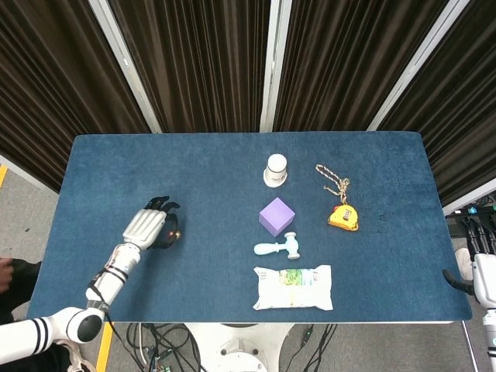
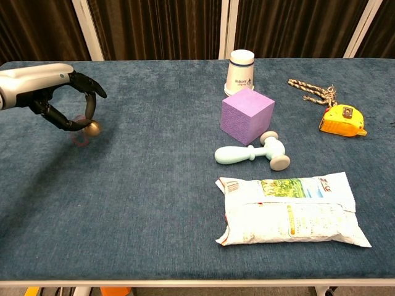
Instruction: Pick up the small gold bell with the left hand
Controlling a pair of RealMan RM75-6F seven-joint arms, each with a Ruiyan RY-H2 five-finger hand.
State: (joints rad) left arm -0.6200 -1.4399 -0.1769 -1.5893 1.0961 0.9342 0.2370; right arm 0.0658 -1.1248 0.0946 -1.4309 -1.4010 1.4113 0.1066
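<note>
The small gold bell (image 2: 93, 128) hangs just above the blue cloth at the left, pinched between the dark fingertips of my left hand (image 2: 62, 102). From the head view the bell (image 1: 174, 232) peeks out beside that hand (image 1: 149, 230), which covers most of it. A thin pink loop dangles just left of the bell in the chest view. My right hand (image 1: 480, 267) is raised at the table's right edge, away from everything; its fingers are cut off by the frame.
A white paper cup (image 2: 241, 72), purple cube (image 2: 247, 115), pale toy hammer (image 2: 253, 153) and snack bag (image 2: 290, 208) fill the centre. A yellow tape measure (image 2: 343, 120) and a braided cord (image 2: 311, 90) lie at the right.
</note>
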